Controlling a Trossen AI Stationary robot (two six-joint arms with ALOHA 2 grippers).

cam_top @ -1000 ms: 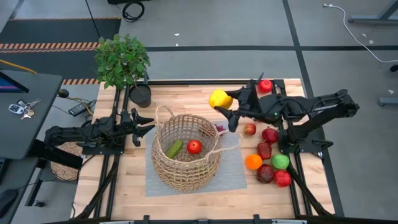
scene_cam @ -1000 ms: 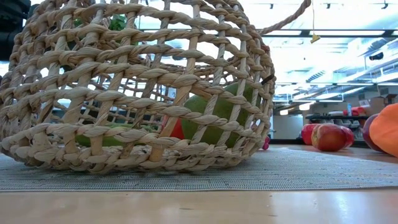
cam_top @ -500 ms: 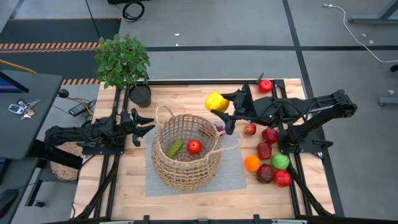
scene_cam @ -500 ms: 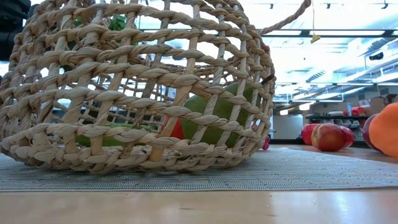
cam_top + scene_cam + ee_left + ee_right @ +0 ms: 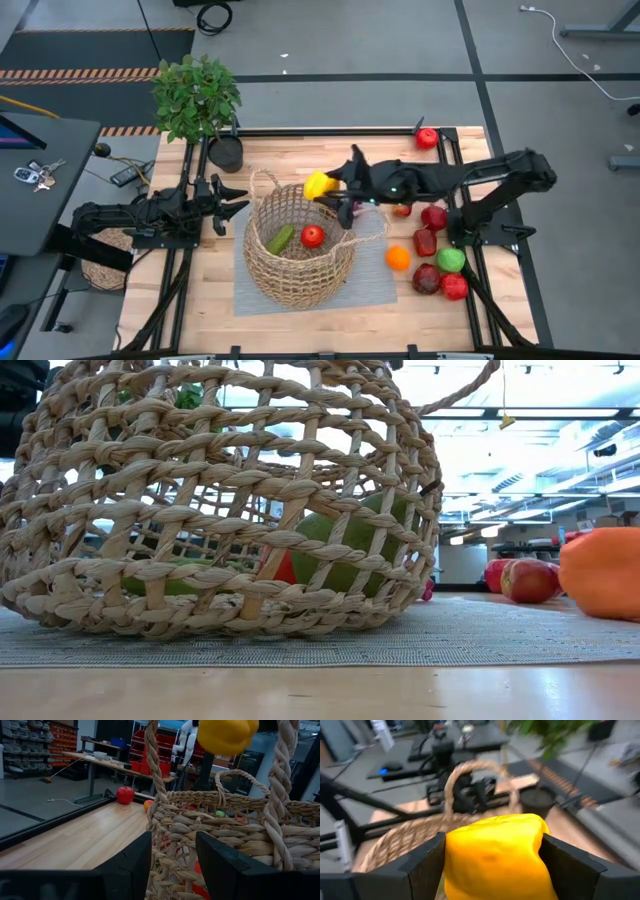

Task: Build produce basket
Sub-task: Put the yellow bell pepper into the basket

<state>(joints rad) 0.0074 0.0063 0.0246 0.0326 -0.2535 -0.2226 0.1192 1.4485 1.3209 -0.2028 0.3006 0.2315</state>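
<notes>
Yellow pepper [image 5: 320, 184] sits clamped between the two fingers of my right gripper [image 5: 330, 190], which I hold above the basket [image 5: 298, 243] at about its one o'clock rim, high enough that the fruit clears the loop handle there. I judge this the carry-over step: the grip is on the pepper's flanks so it can drop straight down once I am over the opening. Inside the basket lie a green vegetable [image 5: 280, 239] and a red fruit [image 5: 313, 236], so I would aim for the bare weave beside them. My left gripper [image 5: 228, 203] waits at the basket's nine o'clock, fingers partly open on nothing, just beside the wicker wall, possibly placed to steady it. The rest of the produce [image 5: 432, 256] lies at three to four o'clock of the basket, well apart from it, with one red fruit [image 5: 427, 137] alone near the table's far edge.

From table height the basket [image 5: 220, 500] fills most of the picture and its top is cut off. My own fingers hide the pepper's sides in the wrist view.
</notes>
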